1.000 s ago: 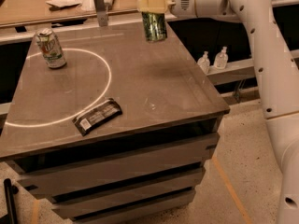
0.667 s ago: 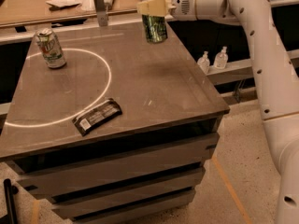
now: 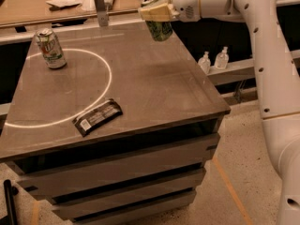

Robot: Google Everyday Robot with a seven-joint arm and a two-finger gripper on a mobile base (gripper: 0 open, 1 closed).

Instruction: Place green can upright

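Note:
The green can (image 3: 160, 30) is dark green with a silver top rim. It hangs almost upright, slightly tilted, at the far right part of the grey table (image 3: 154, 93), well above its surface. My gripper (image 3: 154, 9) reaches in from the upper right and is shut on the can's upper part, with its pale fingers (image 3: 151, 12) across the can.
A white-and-green can (image 3: 50, 48) with a red logo stands upright at the far left, inside a white circle line. A dark snack bar wrapper (image 3: 97, 117) lies near the front. Two small bottles (image 3: 213, 60) stand on a shelf beyond the right edge. A wooden desk with clutter (image 3: 65, 1) is behind.
The can and gripper have stayed at nearly the same spot over the table's far right part; the can has tilted slightly.

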